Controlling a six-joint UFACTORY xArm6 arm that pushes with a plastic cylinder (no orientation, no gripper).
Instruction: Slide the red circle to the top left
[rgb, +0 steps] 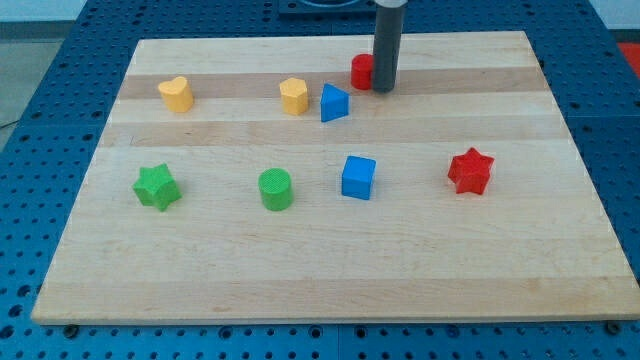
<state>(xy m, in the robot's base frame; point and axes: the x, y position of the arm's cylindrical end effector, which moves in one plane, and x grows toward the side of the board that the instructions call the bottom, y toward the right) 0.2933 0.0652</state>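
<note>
Well, only one view to go by, and in it the rod comes down from the view's top edge, its upper part cut off; my tip (384, 88) rests on the wooden board (320, 270) near the top, a little right of the middle; it ends in a plain rod with no claw to open or close, and it holds nothing. Half hidden behind the rod, on its left side and touching or very nearly so, is the red circle (361, 70); only its left part shows, so its round shape is hard to confirm. Just below and to the left of it sits the blue triangle (334, 103), and beside that a yellow hexagon; a yellow heart (293, 95) lies well apart toward the view's left. Lower down runs a row: green star (157, 187), green cylinder (276, 189), blue cube (358, 177), red star (471, 170). Counted: two red, two blue, two green, two yellow; eight blocks in all.
</note>
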